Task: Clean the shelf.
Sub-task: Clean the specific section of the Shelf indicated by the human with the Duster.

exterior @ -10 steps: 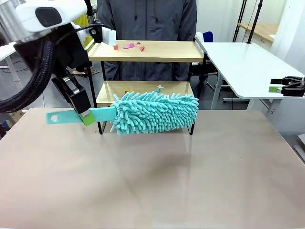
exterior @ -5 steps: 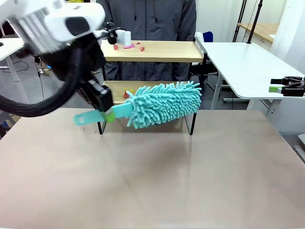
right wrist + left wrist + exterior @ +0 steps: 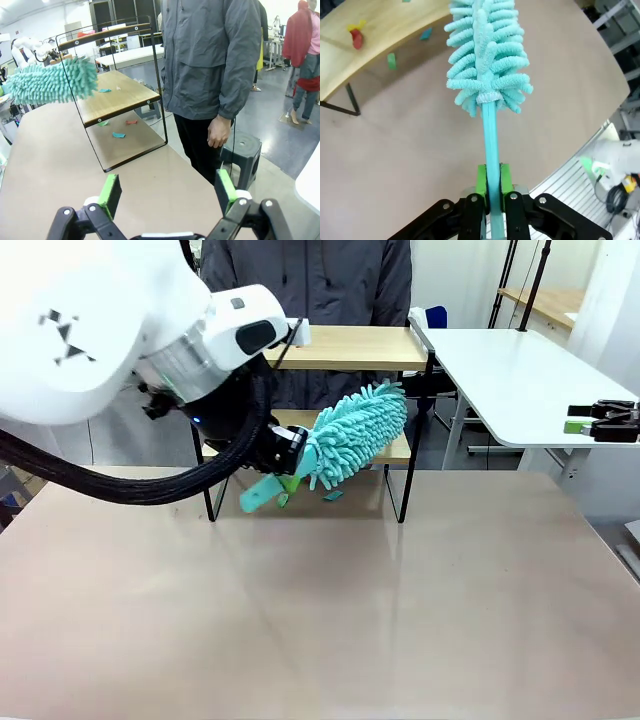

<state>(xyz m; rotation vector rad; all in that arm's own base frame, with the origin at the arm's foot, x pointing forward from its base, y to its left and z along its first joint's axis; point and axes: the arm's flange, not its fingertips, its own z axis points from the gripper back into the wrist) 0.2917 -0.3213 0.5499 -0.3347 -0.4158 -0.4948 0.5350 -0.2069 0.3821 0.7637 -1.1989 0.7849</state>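
Observation:
The shelf (image 3: 352, 347) stands at the table's far side, with two wooden boards in a black frame. My left gripper (image 3: 288, 478) is shut on the handle of a teal fluffy duster (image 3: 355, 428). The duster's head tilts up to the right in front of the lower board (image 3: 398, 449). In the left wrist view the green pads (image 3: 480, 181) clamp the thin handle, and the duster (image 3: 487, 55) points past the lower board (image 3: 385, 30), which carries small coloured scraps (image 3: 355, 36). My right gripper (image 3: 600, 422) hangs open far to the right, away from the shelf (image 3: 120, 92).
A person (image 3: 310, 280) stands right behind the shelf. A white side table (image 3: 510, 375) is at the right. Small scraps (image 3: 119, 134) lie on the table under the shelf, a teal one (image 3: 330, 496) among them.
My left arm has swung to the right and closer to the shelf. The duster has turned from level to tilted up and now hangs in front of the lower tier. The right gripper has not moved.

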